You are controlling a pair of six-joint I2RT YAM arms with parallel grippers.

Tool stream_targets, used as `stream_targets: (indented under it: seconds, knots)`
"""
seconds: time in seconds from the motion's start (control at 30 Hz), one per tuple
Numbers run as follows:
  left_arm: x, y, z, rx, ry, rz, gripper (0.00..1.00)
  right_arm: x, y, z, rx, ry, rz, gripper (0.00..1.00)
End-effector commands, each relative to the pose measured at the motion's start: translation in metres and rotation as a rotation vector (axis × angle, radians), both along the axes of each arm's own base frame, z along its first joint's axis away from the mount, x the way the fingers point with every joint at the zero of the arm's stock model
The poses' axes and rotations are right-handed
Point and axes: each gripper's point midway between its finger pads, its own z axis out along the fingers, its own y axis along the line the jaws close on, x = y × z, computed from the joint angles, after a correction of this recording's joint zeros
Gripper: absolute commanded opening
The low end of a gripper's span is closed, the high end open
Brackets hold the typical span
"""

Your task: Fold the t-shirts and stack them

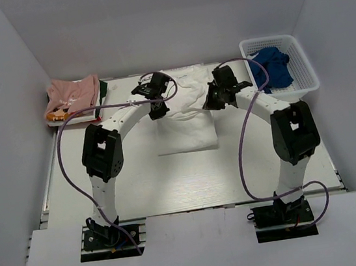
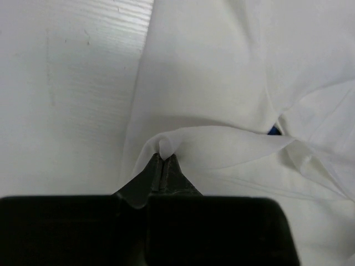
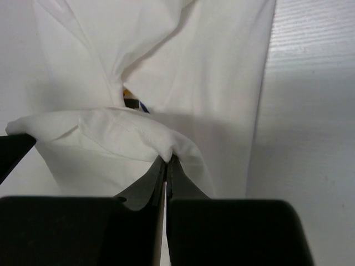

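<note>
Now left tool and right tool each clamp a thin pinch of the white t-shirt, one at either side, the shirt lying rumpled at mid-table. Risk: both bites look shallow, so an uneven pull could slip the cloth and skew the fold. Open room lies toward the arms; pink t-shirt far left, basket far right, both well apart.

Large tee centre; small tee far left; basket far right.
</note>
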Motion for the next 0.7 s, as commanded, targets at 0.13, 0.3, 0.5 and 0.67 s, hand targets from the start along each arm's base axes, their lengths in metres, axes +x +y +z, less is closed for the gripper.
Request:
stream_targets:
  seconds: [0.13,0.3,0.5,0.67]
  knots:
    - [0.047,0.018,0.001,-0.026,-0.006,0.042,0.54,0.057,0.001,-0.009,-0.002,-0.019,0.004,0.52]
    - [0.030,0.031,0.009,-0.008,0.021,0.020,1.00,0.046,0.003,0.017,-0.030,-0.080,0.066,0.90]
    - [-0.045,0.049,-0.016,-0.038,0.104,0.006,1.00,-0.013,0.020,0.018,0.005,-0.154,0.253,0.90]
    - [-0.112,0.064,-0.024,-0.081,0.176,0.025,1.00,-0.039,0.075,0.009,0.101,-0.145,0.491,0.90]
